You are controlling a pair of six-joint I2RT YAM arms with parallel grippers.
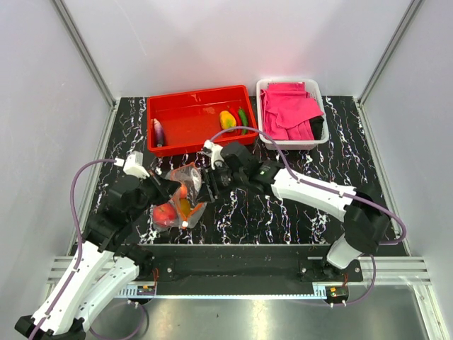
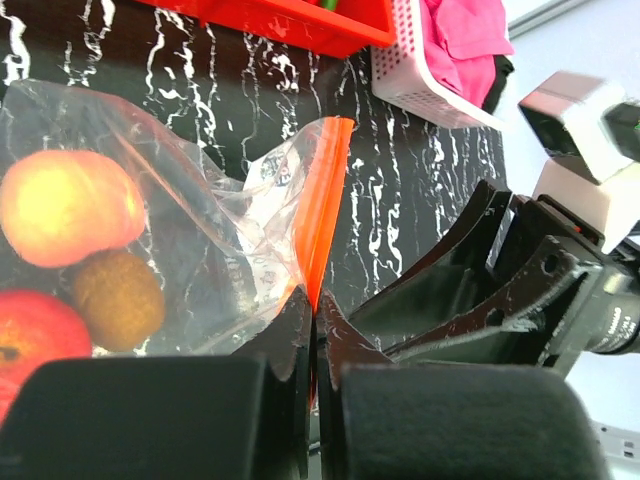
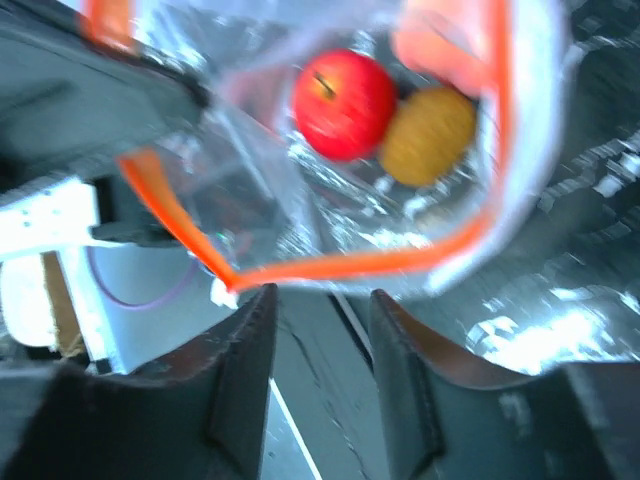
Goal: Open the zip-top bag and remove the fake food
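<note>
The clear zip-top bag (image 1: 180,198) hangs between my two grippers above the black marbled table. My left gripper (image 2: 313,305) is shut on its orange zip strip (image 2: 322,205). The bag holds a yellow-orange fruit (image 2: 68,207), a brown kiwi (image 2: 118,299) and a red fruit (image 2: 35,335). My right gripper (image 3: 322,300) is open just below the bag's open mouth, its jaws apart and not touching the strip (image 3: 360,262). Through the mouth I see the red fruit (image 3: 343,104) and the kiwi (image 3: 428,135). A purple eggplant (image 1: 158,132), a mango (image 1: 227,119) and a green chili (image 1: 243,116) lie in the red tray (image 1: 191,117).
A white basket (image 1: 290,142) with pink cloths (image 1: 287,110) stands at the back right, beside the red tray. White walls close in the table on three sides.
</note>
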